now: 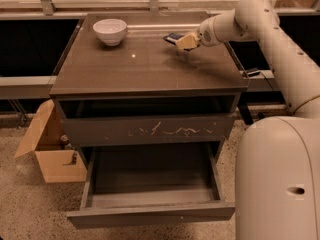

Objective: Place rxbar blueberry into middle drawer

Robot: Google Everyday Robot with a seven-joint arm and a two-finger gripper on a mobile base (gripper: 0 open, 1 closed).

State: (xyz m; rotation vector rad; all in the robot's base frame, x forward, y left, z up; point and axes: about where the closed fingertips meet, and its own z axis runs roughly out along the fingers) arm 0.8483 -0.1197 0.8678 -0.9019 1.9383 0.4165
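Observation:
The rxbar blueberry [173, 36], a small dark blue bar, sticks out to the left of my gripper [186, 41]. The gripper is shut on it and holds it slightly above the back right part of the cabinet top [140, 69]. The middle drawer [150, 216], with a plain flat front, is pulled out low at the front, and its inside [152, 176] shows nothing in it. The scratched grey front [150, 130] above it is shut.
A white bowl [110, 31] stands at the back left of the cabinet top. An open cardboard box [50, 151] sits on the floor left of the cabinet. My white base [277, 179] fills the lower right. A window rail runs behind.

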